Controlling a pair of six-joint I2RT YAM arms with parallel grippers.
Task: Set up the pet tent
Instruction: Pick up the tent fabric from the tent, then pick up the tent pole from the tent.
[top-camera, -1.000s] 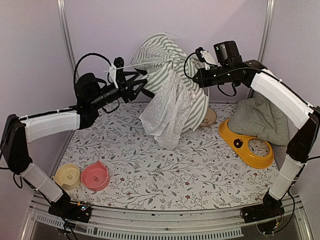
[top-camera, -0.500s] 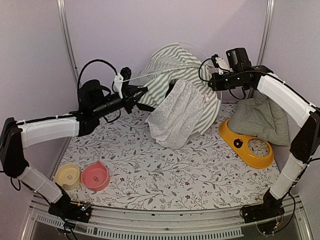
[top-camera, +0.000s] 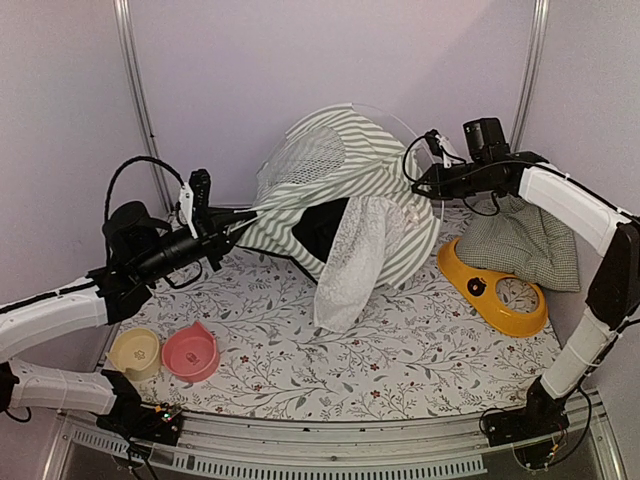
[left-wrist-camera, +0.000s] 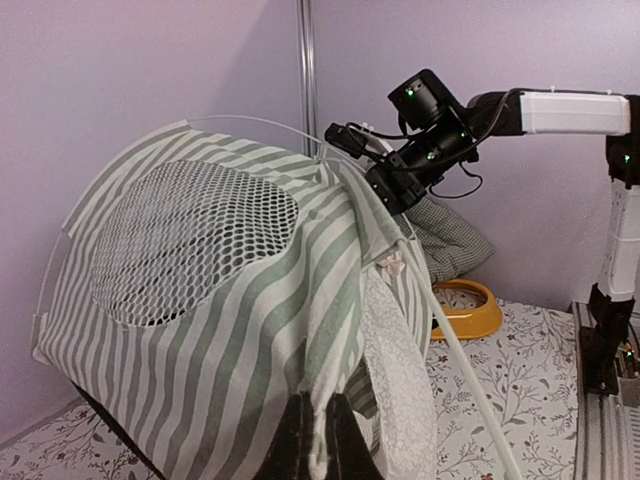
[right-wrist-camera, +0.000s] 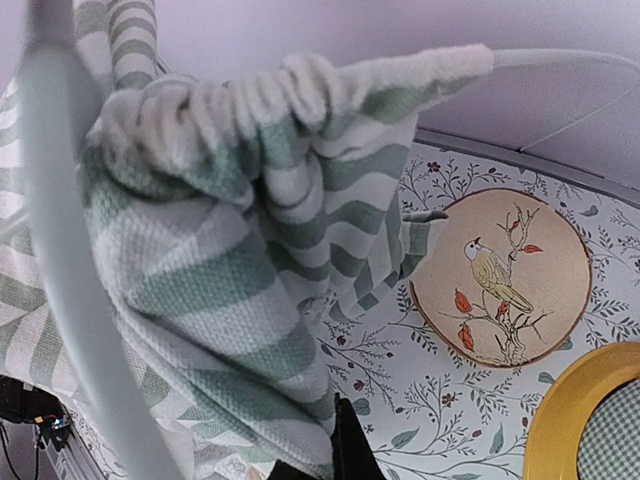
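Observation:
The pet tent (top-camera: 345, 195), green-and-white striped, hangs stretched between my two grippers at the back of the table. Its white mesh window (top-camera: 312, 155) faces up and left, and the white lace curtain (top-camera: 352, 262) droops to the mat. My left gripper (top-camera: 243, 216) is shut on the tent's lower left edge. In the left wrist view a fold of striped fabric (left-wrist-camera: 300, 330) is pinched between the dark fingers of that gripper (left-wrist-camera: 322, 445), and a thin white pole (left-wrist-camera: 462, 365) runs beside it. My right gripper (top-camera: 422, 186) is shut on bunched tent fabric (right-wrist-camera: 220, 270) at the upper right.
A gingham cushion (top-camera: 525, 240) lies at the back right over a yellow feeder (top-camera: 492, 288). A round bird-print plate (right-wrist-camera: 505, 275) sits on the mat under the tent's right side. A pink bowl (top-camera: 190, 352) and a cream bowl (top-camera: 135, 352) stand front left. Walls close off the back and both sides.
My left gripper has shut on the tent's edge and drawn it left and down. The tent has spread out and its mesh window now shows. My right gripper has shifted right.

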